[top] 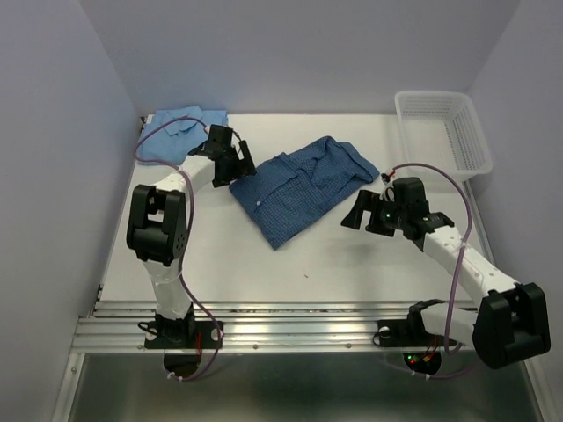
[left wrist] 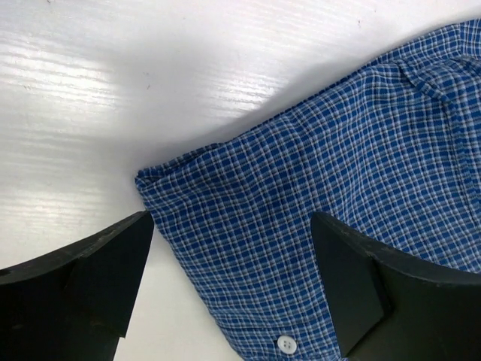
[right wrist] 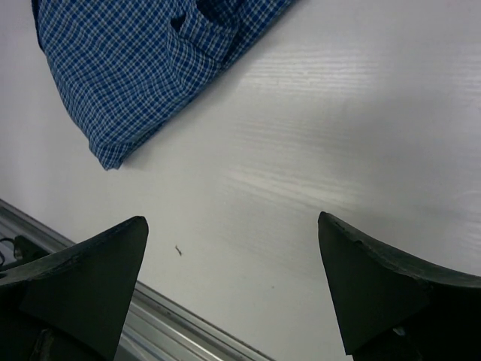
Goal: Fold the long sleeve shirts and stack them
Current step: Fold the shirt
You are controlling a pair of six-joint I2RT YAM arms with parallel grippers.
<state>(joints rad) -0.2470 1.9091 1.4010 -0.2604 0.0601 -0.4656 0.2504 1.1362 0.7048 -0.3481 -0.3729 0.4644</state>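
Left pincer [top: 236, 163] and right pincer [top: 368, 215] both stand open and empty; your limp, light checked shirt [top: 299, 189] lies mid-counter [top: 290, 264], sky-blue shirt [top: 180, 132] at eleven o'clock, so grip corners or seams.

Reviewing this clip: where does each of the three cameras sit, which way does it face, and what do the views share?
Top external: above and behind the bases, looking down over the table; both arms show, left gripper at the checked shirt, right gripper beside it, light blue shirt and basket behind.
Left wrist: looks down between its open fingers at the checked shirt's corner.
Right wrist: looks down between its open fingers at bare table and the near rail.
Shared: all three show the checked shirt.
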